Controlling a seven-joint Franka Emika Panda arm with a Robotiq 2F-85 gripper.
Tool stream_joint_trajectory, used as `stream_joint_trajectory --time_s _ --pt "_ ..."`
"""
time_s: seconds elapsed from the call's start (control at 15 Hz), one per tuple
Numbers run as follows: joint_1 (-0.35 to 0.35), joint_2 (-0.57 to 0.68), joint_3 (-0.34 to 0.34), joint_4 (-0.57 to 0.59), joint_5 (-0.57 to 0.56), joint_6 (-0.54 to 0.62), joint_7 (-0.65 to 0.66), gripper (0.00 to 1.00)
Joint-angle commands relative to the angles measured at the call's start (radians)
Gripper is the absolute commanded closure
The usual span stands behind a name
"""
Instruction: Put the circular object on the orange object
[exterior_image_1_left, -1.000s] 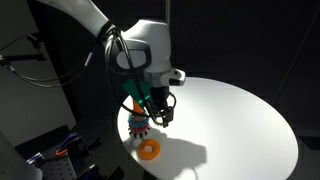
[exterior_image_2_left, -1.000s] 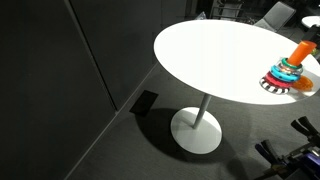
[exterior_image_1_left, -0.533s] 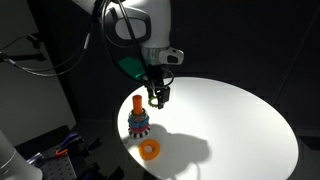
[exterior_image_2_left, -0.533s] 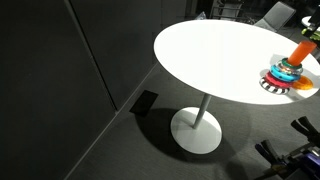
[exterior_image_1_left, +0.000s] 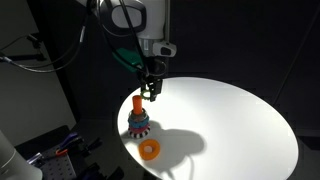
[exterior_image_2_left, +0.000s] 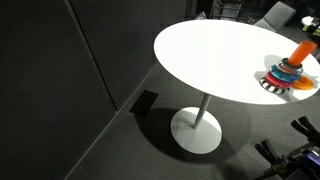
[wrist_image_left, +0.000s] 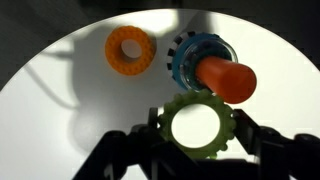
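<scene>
Pincer: the gripper (wrist_image_left: 200, 130) is clenched on the green toothed ring (wrist_image_left: 198, 98), with one dark finger on each flank of its rim, at the bottom middle of the wrist view.
Ring's place: held in the air, clear of the white round table (wrist_image_left: 60, 100). Its hole faces down, and bright tabletop shows through it.
Key relation: in the wrist view the orange peg (wrist_image_left: 228, 78) lies just up and to the right of the held ring. The hole is not yet over the peg's tip.
Seen from outside: in an exterior view the gripper (exterior_image_1_left: 150, 90) hangs above and slightly right of the peg (exterior_image_1_left: 137, 103), near it but apart. The ring itself is small but can be made out there.
Peg's axis: upright in one exterior view, leaning right in the other. In the wrist view it leans towards the right of the frame, which I take for perspective.
Coming move, as I judge it: a short sideways shift to bring the hole over the peg top, then a straight descent along the peg's axis.
Shapes: the ring is gear-edged with a wide round hole. The peg is a smooth cylinder with a rounded end.
Materials: everything looks like glossy moulded plastic, and the table is matte white.
Ring stack (exterior_image_1_left: 138, 123): multicoloured, around the peg's foot, with a clear ring (wrist_image_left: 190, 55) uppermost.
Bystander: a flat orange ring (wrist_image_left: 131, 50) lies on the table at the upper left of the wrist view, apart from the stack.
</scene>
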Motion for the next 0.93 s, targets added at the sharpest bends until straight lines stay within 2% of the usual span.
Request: stream_joint_trajectory --time_s 0.0,0.87 --pt "0.007 -0.015 0.006 0.01 0.011 -0.049 0.017 0.51" --pt "0.023 -0.011 0.014 -0.011 0.018 -0.1 0.011 0.51"
